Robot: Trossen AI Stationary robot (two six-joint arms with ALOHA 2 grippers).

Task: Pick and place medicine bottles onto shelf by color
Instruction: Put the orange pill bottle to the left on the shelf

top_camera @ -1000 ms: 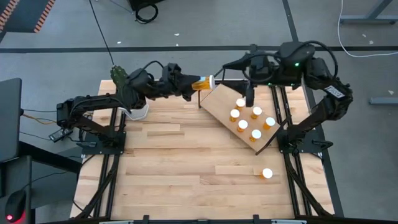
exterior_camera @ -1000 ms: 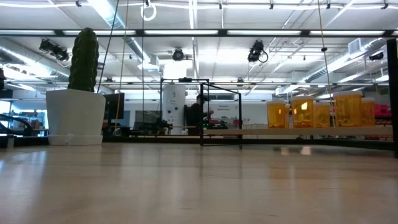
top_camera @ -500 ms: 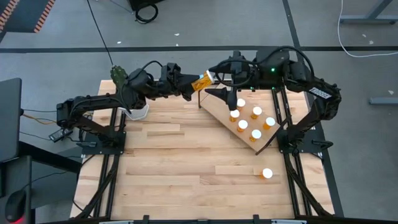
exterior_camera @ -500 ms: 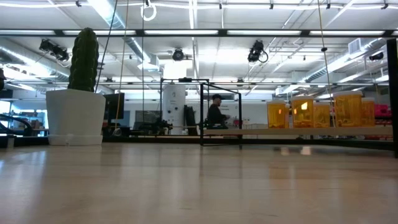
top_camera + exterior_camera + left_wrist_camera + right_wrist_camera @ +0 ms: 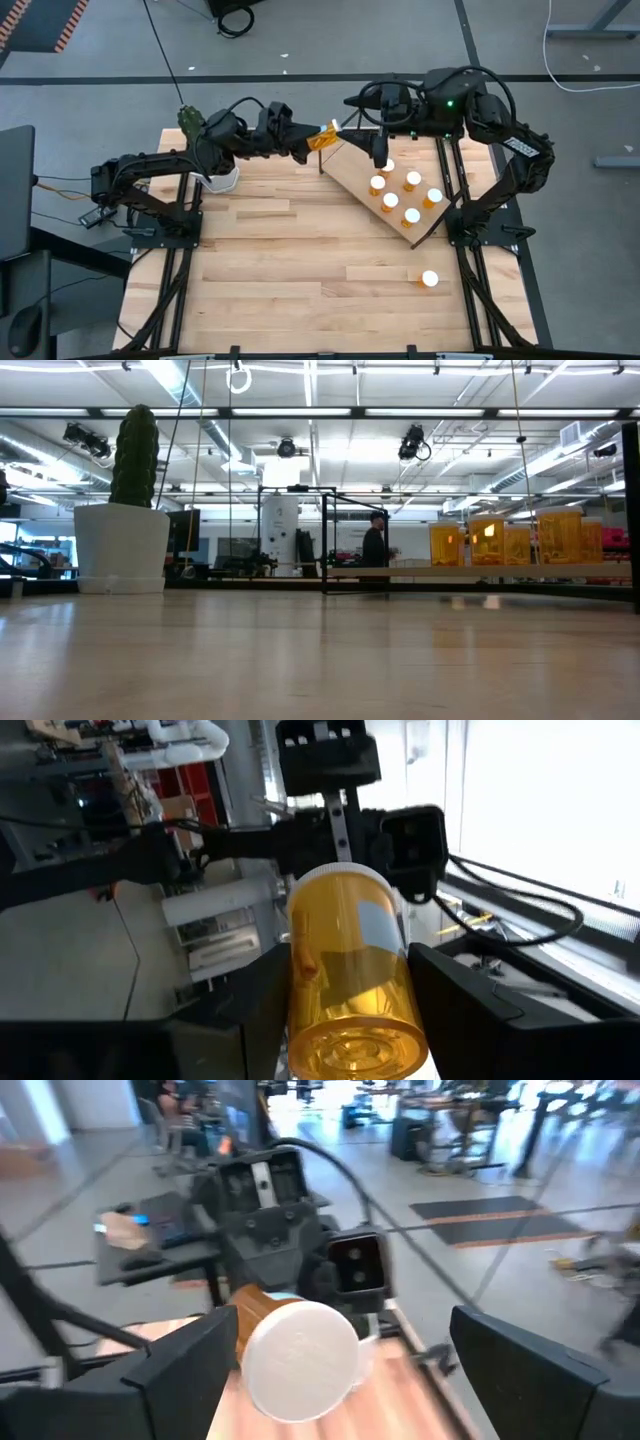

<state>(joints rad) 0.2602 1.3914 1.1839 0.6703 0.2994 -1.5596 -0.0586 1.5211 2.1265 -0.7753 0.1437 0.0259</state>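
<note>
The left tool (image 5: 308, 146) is clamped on an amber medicine bottle (image 5: 322, 137) and holds it in the air at the far edge of the bench (image 5: 280, 260), white cap pointing toward the right arm. The right tool (image 5: 352, 112) faces that cap with its fingers (image 5: 180, 1365) spread wide on either side of it (in the right wrist view the cap (image 5: 298, 1358) sits between them, not touched). Six more bottles (image 5: 400, 193) stand on the tilted shelf (image 5: 352, 170), and one bottle (image 5: 429, 279) stands alone on the bench, nearer the front right. A potted cactus (image 5: 124, 510) stands at the far left.
</note>
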